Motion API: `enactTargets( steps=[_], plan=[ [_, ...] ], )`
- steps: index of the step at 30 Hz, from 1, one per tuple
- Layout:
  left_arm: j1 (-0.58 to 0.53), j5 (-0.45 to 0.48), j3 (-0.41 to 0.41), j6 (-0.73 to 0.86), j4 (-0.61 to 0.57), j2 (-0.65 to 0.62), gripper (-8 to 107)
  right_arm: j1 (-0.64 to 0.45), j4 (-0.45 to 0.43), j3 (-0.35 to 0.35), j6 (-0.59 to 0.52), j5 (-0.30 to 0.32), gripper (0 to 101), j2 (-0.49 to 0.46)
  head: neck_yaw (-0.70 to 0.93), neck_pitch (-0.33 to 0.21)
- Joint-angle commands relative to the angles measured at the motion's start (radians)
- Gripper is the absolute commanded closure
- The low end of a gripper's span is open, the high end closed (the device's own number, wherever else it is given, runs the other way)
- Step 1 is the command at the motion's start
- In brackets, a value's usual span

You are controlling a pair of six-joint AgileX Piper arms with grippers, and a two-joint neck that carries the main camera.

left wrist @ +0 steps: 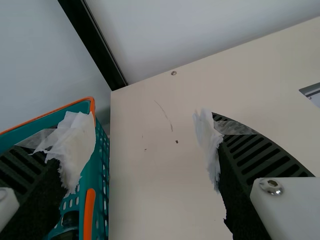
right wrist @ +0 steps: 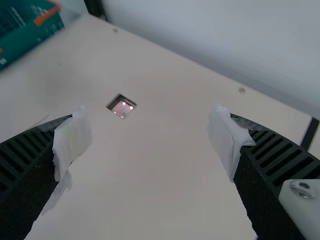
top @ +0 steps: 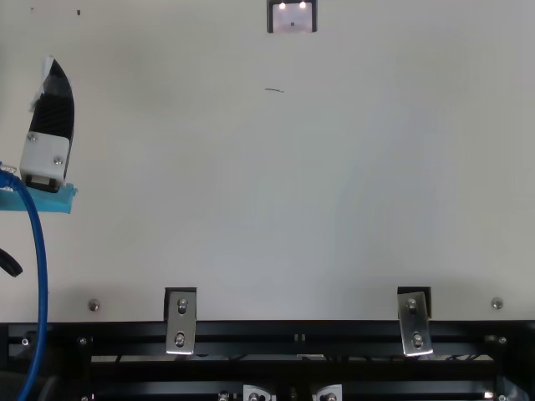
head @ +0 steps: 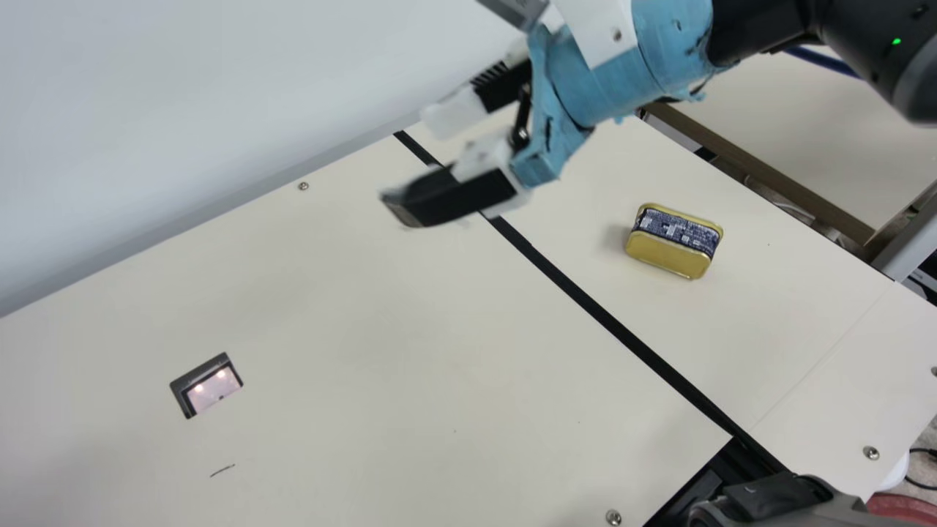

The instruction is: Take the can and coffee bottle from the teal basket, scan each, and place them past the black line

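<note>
In the main view my right gripper hangs open over the table near the black line; in the right wrist view the same gripper has nothing between its fingers. A gold can with a dark blue label stands past the line, at the main view's right. The top view has my left gripper at its left edge. In the left wrist view, that gripper is open and empty, one finger over the teal basket. A dark rounded thing, partly hidden, lies in the basket.
The scanner window is set into the table at the main view's lower left. A pale wall borders the table's far side. Metal brackets sit along the edge in the top view.
</note>
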Motion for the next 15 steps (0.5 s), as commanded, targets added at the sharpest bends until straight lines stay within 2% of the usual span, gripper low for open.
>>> enactTargets(
  steps=[1, 7, 15],
  plan=[
    [0.000, 0.000, 0.000, 0.000, 0.000, 0.000, 9, 0.055, 0.052, -0.019, 0.088, -0.004, 0, -0.033, -0.022, -0.029],
    [0.000, 0.000, 0.000, 0.000, 0.000, 0.000, 9, 0.150, 0.029, -0.027, 0.243, -0.004, 0, -0.118, -0.022, -0.029],
    [0.000, 0.000, 0.000, 0.000, 0.000, 0.000, 9, 0.248, -0.037, 0.056, 0.403, -0.004, 0, -0.245, -0.022, -0.029]
  ],
)
